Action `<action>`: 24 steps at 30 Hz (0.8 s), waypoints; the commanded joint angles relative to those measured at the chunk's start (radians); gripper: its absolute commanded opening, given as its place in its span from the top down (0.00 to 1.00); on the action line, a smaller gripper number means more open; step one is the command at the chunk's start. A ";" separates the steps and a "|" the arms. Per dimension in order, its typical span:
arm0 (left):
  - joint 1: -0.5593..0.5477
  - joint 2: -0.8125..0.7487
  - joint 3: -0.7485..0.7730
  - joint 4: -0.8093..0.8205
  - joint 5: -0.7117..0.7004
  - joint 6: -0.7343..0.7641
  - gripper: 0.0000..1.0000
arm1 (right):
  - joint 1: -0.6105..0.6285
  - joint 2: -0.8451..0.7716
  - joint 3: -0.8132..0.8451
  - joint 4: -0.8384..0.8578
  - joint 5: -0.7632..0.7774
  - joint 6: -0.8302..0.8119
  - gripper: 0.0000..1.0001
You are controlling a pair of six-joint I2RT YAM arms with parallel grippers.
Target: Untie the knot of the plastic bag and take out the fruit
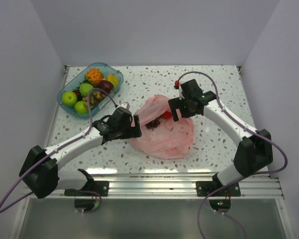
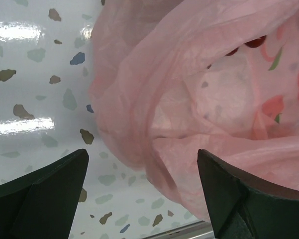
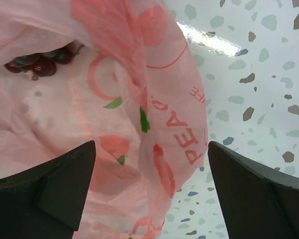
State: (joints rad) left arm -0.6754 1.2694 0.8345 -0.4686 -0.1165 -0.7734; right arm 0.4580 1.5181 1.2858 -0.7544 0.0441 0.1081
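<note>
The pale-pink plastic bag (image 1: 165,134) lies crumpled mid-table with its mouth gaping; no knot shows in any view. Dark purple grapes (image 1: 152,124) and a red piece (image 1: 165,115) lie inside it. My left gripper (image 1: 136,125) is open at the bag's left edge; in the left wrist view (image 2: 142,167) the bag's rim (image 2: 189,124) hangs between the spread fingers and grapes (image 2: 253,42) show through. My right gripper (image 1: 175,113) is open at the bag's upper right; in the right wrist view (image 3: 151,154) the printed bag fold (image 3: 159,129) lies between the fingers, grapes (image 3: 37,62) at upper left.
A clear blue tray (image 1: 107,66) at the back left holds green apples (image 1: 68,98), a small pineapple (image 1: 94,75) and other fruit. White walls close in the table on three sides. A metal rail (image 1: 189,181) runs along the near edge.
</note>
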 commanded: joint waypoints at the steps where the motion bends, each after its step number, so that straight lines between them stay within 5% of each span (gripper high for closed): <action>1: -0.001 0.068 -0.026 0.065 -0.052 -0.056 0.04 | -0.001 0.046 0.020 0.012 0.111 0.025 0.02; 4: 0.002 0.145 -0.002 0.105 -0.060 -0.046 0.17 | -0.002 0.051 -0.037 0.029 0.109 0.060 0.26; 5: 0.000 0.168 0.011 0.119 -0.067 -0.038 0.26 | -0.004 0.048 -0.054 0.033 0.109 0.076 0.44; 8: 0.007 0.263 0.081 0.119 -0.107 -0.003 0.44 | 0.016 0.004 -0.129 0.053 0.042 0.117 0.77; 11: 0.034 0.359 0.193 0.114 -0.140 0.071 0.73 | 0.077 -0.059 -0.203 0.067 0.011 0.189 0.90; 16: 0.095 0.520 0.473 0.128 -0.146 0.250 0.75 | 0.218 -0.163 -0.321 0.119 -0.029 0.358 0.93; 19: 0.115 0.597 0.619 0.114 -0.140 0.334 0.65 | 0.286 -0.210 -0.348 0.155 -0.035 0.435 0.89; 22: 0.117 0.599 0.650 0.119 -0.127 0.381 0.46 | 0.292 -0.248 -0.316 0.116 0.032 0.426 0.65; 23: 0.117 0.588 0.638 0.119 -0.118 0.384 0.36 | 0.292 -0.257 -0.301 0.101 0.057 0.394 0.41; 24: 0.117 0.572 0.621 0.125 -0.114 0.385 0.32 | 0.292 -0.266 -0.268 0.063 0.081 0.372 0.32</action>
State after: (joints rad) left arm -0.5564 1.8690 1.4494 -0.3569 -0.2352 -0.4690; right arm 0.7540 1.2976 0.9485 -0.6704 0.0486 0.4805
